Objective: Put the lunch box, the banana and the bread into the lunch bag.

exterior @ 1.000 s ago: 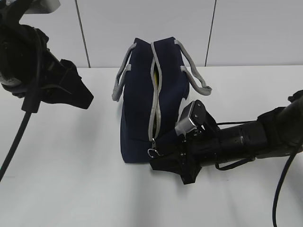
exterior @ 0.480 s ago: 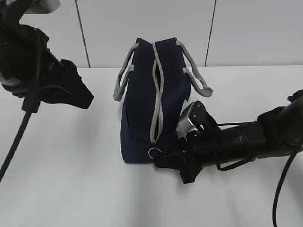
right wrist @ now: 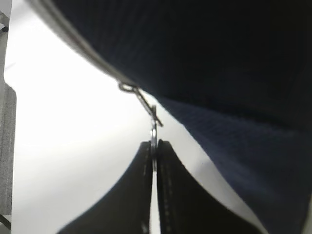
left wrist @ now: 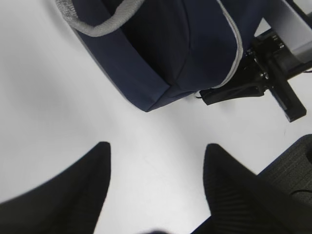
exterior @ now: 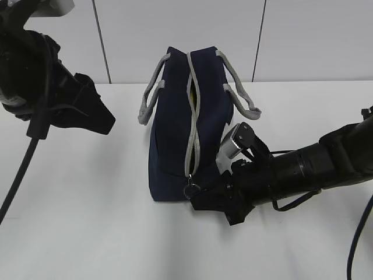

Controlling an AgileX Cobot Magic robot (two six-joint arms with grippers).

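The navy lunch bag (exterior: 172,116) stands on the white table with its grey zipper (exterior: 192,125) facing up and towards me. A thin yellow sliver of the banana (exterior: 192,90) shows in the zipper gap. The lunch box and the bread are hidden. My right gripper (exterior: 195,195) lies low at the bag's near end, shut on the zipper's ring pull (right wrist: 153,129); its fingers (right wrist: 141,170) pinch the ring. My left gripper (left wrist: 156,146) hovers open over bare table left of the bag (left wrist: 170,48), holding nothing.
Grey strap handles (exterior: 242,96) hang off both sides of the bag. The right arm (exterior: 309,169) stretches across the table from the right edge. The left arm (exterior: 52,93) and its cable fill the upper left. A tiled wall stands behind.
My right gripper's jaws have closed onto the zipper ring pull, and the arm has shifted slightly. The left arm has stayed still.
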